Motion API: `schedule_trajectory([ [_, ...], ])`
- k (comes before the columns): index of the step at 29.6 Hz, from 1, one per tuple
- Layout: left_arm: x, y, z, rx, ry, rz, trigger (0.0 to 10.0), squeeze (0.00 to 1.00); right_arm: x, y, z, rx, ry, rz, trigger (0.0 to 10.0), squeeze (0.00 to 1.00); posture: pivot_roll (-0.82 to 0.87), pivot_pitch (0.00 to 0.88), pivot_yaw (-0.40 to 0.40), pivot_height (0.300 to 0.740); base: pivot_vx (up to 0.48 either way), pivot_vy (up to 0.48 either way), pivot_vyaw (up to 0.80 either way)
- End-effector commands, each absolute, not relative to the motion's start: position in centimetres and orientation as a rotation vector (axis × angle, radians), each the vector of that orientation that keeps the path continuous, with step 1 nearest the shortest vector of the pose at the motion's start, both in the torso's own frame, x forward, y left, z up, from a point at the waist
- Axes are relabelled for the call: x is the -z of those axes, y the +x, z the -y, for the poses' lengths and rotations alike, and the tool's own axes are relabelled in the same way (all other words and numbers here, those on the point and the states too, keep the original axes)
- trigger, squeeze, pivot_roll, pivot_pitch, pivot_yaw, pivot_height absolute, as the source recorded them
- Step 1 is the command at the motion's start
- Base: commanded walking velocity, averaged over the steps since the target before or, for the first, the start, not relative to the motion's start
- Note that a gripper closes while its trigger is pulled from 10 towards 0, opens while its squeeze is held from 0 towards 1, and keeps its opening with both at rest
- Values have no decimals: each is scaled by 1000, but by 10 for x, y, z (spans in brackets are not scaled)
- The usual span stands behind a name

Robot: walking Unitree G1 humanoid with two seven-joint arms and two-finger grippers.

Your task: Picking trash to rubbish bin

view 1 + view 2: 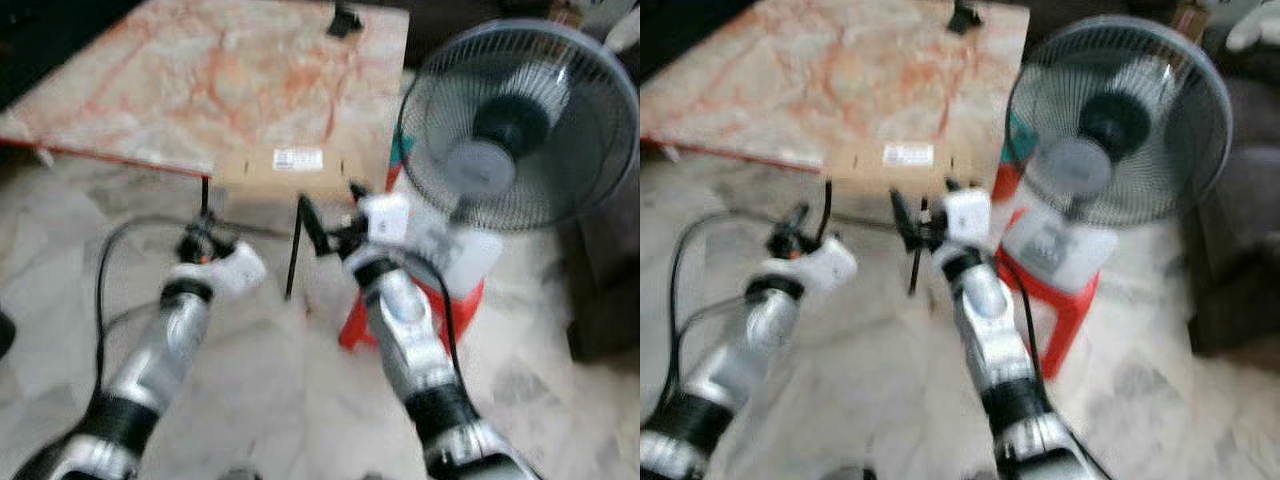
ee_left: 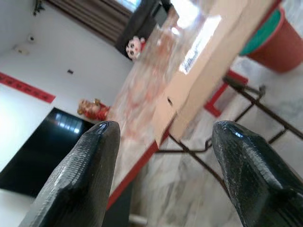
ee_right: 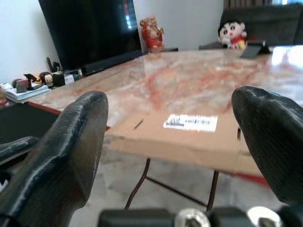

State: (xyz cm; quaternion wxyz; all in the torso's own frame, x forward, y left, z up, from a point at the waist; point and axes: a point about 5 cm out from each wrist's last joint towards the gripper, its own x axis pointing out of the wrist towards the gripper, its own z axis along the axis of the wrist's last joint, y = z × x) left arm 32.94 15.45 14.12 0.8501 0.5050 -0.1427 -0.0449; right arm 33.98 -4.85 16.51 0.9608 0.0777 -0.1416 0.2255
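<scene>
Marble-patterned tabletop, pink and orange veined, straight ahead on thin dark folding legs; flat brown cardboard with a white barcode label lying on its near edge and overhanging it; small dark object at the far edge, too blurred to name. Just right of the table, a grey fan, grille facing the camera, close beside the right arm; below and beside it a red plastic stool with the fan's white base standing on it, and a red pot with a teal rim by the table leg. Pale marbled floor tiles under everything; a black cable looping by the left arm.

Left gripper raised before the table edge, fingers spread wide, holding nothing; right gripper raised beside it, level with the cardboard edge, fingers likewise parted and empty. Beyond the table: a black television screen, a red-and-gold figurine, a cartoon plush doll, small clutter on a low shelf. Cannot pick out any trash or rubbish bin with certainty; head views blurred.
</scene>
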Motion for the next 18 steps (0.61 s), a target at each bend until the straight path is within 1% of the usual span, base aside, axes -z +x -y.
schedule_trajectory([
  [1,-141,329,-162,81,1074,289,10000,0,-170,339,41,-484,150,306,10000,0,83,145,-64,740,251,0,0],
  [4,-142,329,-162,80,1074,289,10000,0,-171,339,40,-488,143,311,10000,0,83,146,-64,740,251,0,469],
  [8,-142,330,-165,74,1077,285,10000,0,-170,338,40,-489,137,311,10000,0,87,155,-63,740,251,0,800],
  [18,-143,329,-173,60,1086,274,10000,0,-170,340,42,-478,156,304,10000,0,87,164,-64,740,251,0,0],
])
